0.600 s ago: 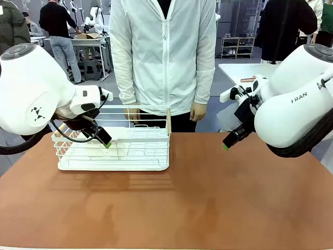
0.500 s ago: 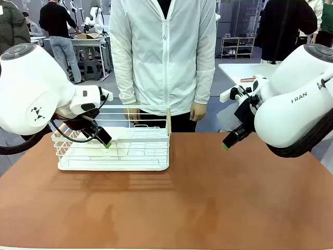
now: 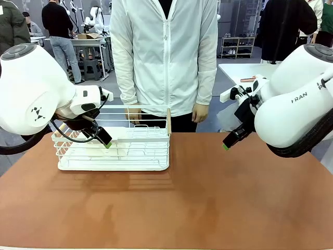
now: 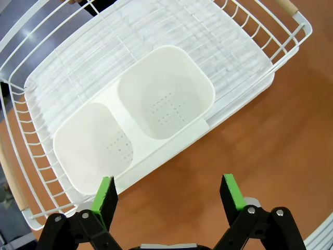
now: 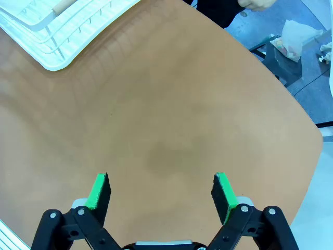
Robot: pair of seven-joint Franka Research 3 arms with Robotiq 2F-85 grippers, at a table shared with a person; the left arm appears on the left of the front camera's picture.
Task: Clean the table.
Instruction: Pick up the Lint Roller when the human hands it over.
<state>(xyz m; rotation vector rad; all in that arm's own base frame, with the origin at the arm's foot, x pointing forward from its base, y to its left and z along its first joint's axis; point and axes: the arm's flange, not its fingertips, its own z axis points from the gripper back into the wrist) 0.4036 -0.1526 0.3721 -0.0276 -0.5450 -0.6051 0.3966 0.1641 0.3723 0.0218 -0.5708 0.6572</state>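
Matte reddish-brown table (image 3: 218, 200) is spanning the foreground — left tool (image 4: 166, 191), fingers apart, is hovering over a white wire rack (image 4: 237, 57) (perforated two-cup plastic insert (image 4: 164, 101) inside); right tool (image 5: 162, 188) is gaping wide above the table's smooth top.

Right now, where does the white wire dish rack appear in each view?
Front view: dish rack at left of centre, toward the far side of the table.
Left wrist view: it spans the upper left and middle, ahead of the fingers.
Right wrist view: top-left corner.
Shared landmark: the rack's wooden handle.
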